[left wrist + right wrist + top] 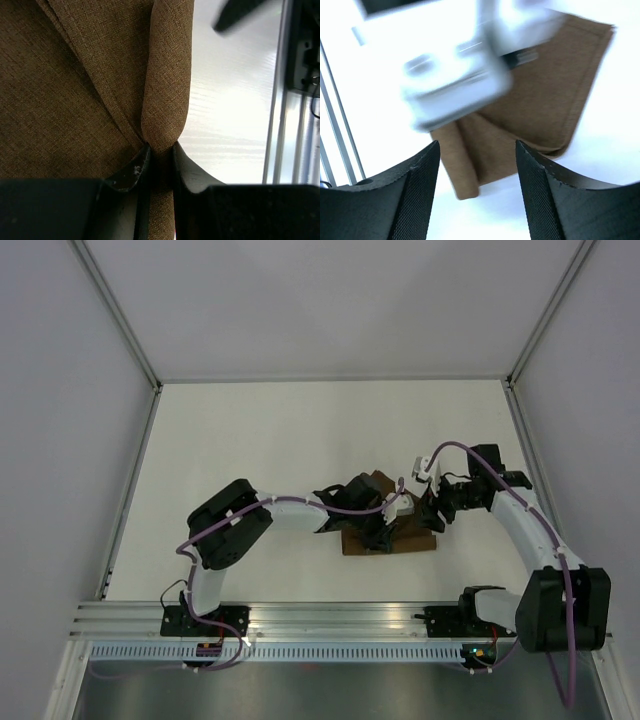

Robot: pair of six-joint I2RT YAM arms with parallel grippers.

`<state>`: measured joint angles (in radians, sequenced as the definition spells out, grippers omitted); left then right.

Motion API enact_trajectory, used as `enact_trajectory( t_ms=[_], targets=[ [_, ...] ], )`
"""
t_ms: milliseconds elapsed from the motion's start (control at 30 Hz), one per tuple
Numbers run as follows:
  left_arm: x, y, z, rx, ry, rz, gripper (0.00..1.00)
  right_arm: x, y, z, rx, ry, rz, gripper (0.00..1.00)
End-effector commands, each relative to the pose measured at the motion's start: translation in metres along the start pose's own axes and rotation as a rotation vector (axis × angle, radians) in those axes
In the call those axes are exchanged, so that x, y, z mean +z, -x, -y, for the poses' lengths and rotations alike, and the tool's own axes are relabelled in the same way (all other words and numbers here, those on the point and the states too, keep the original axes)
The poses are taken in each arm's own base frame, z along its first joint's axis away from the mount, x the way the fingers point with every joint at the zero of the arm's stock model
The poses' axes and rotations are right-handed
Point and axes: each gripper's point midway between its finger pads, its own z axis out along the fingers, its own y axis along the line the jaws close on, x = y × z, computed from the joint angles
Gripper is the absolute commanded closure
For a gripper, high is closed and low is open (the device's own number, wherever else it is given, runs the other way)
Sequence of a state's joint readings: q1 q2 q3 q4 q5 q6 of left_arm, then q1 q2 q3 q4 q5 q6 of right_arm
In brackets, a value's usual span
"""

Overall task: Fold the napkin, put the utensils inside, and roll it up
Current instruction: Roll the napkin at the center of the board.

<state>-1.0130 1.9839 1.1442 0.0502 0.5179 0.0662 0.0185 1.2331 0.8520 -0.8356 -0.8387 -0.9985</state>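
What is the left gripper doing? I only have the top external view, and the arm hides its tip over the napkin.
Observer: The left gripper is shut on a rolled fold of the napkin, which is pinched between its jaws.
Operator: And the right gripper, is it holding cloth too?
Observer: No. The right gripper is open and holds nothing; the napkin lies below it, not touching it.

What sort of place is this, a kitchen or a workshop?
Most likely a robotics lab test cell, not a kitchen: a white table boxed in by plain white panels, a left arm and right arm bolted to an aluminium rail, and a brown napkin as workpiece.
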Motion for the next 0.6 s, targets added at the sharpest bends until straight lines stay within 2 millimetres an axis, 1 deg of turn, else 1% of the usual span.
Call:
enact_trajectory(
  t_ms=[0, 33, 67, 100, 167, 200, 233, 267, 300, 333, 400, 433, 467, 500, 567],
  targets=[
    [-0.003, -0.11, 0.018, -0.295, -0.104, -0.332, 0.96, 0.007, -0.002, -0.009, -0.184, -0.026, 0.036, 0.32],
    [-0.002, -0.109, 0.02, -0.345, -0.127, -0.336, 0.96, 0.009, -0.004, -0.015, -0.214, -0.018, 0.029, 0.32],
    [-0.004, -0.109, 0.017, -0.378, -0.134, -0.332, 0.96, 0.008, -0.007, -0.017, -0.24, -0.033, 0.011, 0.31],
    [-0.004, -0.11, 0.015, -0.392, -0.136, -0.336, 0.96, 0.015, -0.012, -0.027, -0.257, -0.006, 0.0, 0.31],
    [-0.003, -0.109, 0.013, -0.417, -0.153, -0.336, 0.96, 0.018, -0.017, -0.032, -0.281, -0.024, -0.034, 0.3],
    [-0.004, -0.11, 0.013, -0.436, -0.154, -0.345, 0.96, 0.028, -0.021, -0.038, -0.308, -0.009, -0.044, 0.3],
    [-0.002, -0.108, 0.014, -0.446, -0.174, -0.345, 0.95, 0.032, -0.024, -0.041, -0.307, -0.012, -0.054, 0.29],
    [-0.003, -0.109, 0.013, -0.461, -0.176, -0.353, 0.95, 0.036, -0.034, -0.043, -0.309, -0.018, -0.085, 0.29],
    [-0.002, -0.107, 0.012, -0.462, -0.174, -0.353, 0.95, 0.044, -0.03, -0.045, -0.346, -0.016, -0.077, 0.29],
    [-0.001, -0.108, 0.012, -0.465, -0.176, -0.359, 0.95, 0.047, -0.032, -0.047, -0.354, -0.013, -0.081, 0.29],
    [-0.001, -0.11, 0.011, -0.487, -0.179, -0.37, 0.95, 0.056, -0.035, -0.05, -0.371, -0.009, -0.098, 0.29],
    [0.0, -0.107, 0.011, -0.486, -0.179, -0.368, 0.95, 0.058, -0.037, -0.049, -0.376, -0.017, -0.106, 0.29],
    [0.001, -0.109, 0.01, -0.492, -0.179, -0.376, 0.95, 0.062, -0.041, -0.049, -0.374, -0.02, -0.118, 0.29],
    [0.002, -0.109, 0.01, -0.495, -0.181, -0.377, 0.95, 0.066, -0.037, -0.046, -0.397, -0.036, -0.106, 0.29],
    [0.002, -0.11, 0.009, -0.504, -0.177, -0.387, 0.95, 0.07, -0.038, -0.041, -0.412, -0.064, -0.115, 0.29]
  ],
)
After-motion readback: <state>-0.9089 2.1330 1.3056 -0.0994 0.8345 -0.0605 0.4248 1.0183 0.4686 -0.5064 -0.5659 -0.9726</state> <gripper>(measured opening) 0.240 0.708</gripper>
